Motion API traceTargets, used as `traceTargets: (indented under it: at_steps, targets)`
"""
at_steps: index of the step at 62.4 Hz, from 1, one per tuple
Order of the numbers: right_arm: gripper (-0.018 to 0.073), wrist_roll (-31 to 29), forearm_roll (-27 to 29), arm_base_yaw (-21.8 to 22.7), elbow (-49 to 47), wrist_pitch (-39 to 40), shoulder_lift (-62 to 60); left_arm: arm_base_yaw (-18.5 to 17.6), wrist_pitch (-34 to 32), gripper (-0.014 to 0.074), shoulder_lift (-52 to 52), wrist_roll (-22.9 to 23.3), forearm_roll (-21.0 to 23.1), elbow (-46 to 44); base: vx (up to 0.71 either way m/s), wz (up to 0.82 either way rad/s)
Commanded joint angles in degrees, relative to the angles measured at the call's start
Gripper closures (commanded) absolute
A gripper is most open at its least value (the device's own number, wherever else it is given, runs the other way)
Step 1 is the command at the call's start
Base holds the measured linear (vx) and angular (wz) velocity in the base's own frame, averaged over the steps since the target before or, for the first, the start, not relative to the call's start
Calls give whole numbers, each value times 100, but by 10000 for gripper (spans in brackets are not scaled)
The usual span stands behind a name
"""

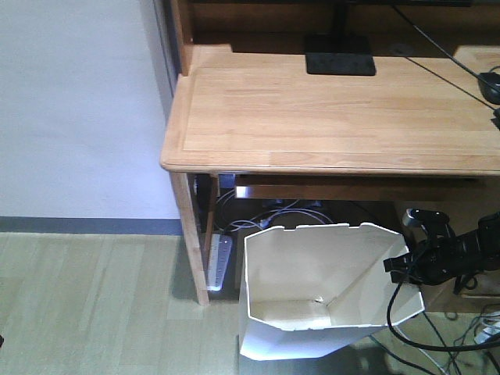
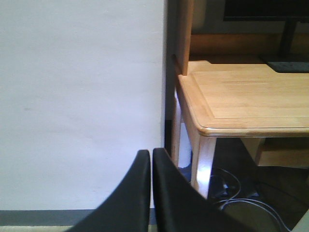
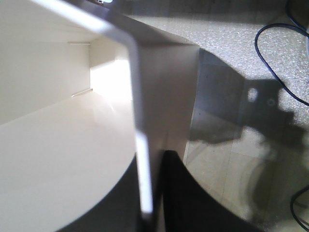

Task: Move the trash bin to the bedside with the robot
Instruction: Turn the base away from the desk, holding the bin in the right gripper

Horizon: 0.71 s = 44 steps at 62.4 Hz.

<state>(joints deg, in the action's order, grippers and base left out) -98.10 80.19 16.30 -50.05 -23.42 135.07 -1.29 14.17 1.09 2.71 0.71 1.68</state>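
Note:
The white trash bin [image 1: 320, 289] is held up off the floor in front of the wooden desk, cream inside, tilted a little. My right gripper [image 1: 397, 266] is shut on the bin's right rim; in the right wrist view the thin wall [image 3: 142, 159] runs between the two black fingers [image 3: 181, 193], one inside and one outside. My left gripper [image 2: 151, 159] is shut and empty, held in the air facing the white wall beside the desk corner. The bed is out of view.
The wooden desk [image 1: 328, 117] fills the upper view, with a monitor base [image 1: 339, 62] and a mouse [image 1: 491, 84] on it. A power strip [image 1: 219, 264] and cables lie under it. Black cables [image 3: 275, 58] trail on the floor right of the bin.

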Motion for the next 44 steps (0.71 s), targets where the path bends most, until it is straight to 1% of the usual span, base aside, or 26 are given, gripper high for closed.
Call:
traceTargets:
  at_steps: [1,21,44]
  targets:
    - [566,50,190,8,-57,-1187,-401,-32,-417,602,57,50,23,166,-6,23]
    - [566,50,190,8,-57,-1186,-401,-32,-417,602,57,50,23,166,-8,33]
    - [566,50,184,8,-57,-1207,-401,-32,-417,602,57,50,23,166,-10,60]
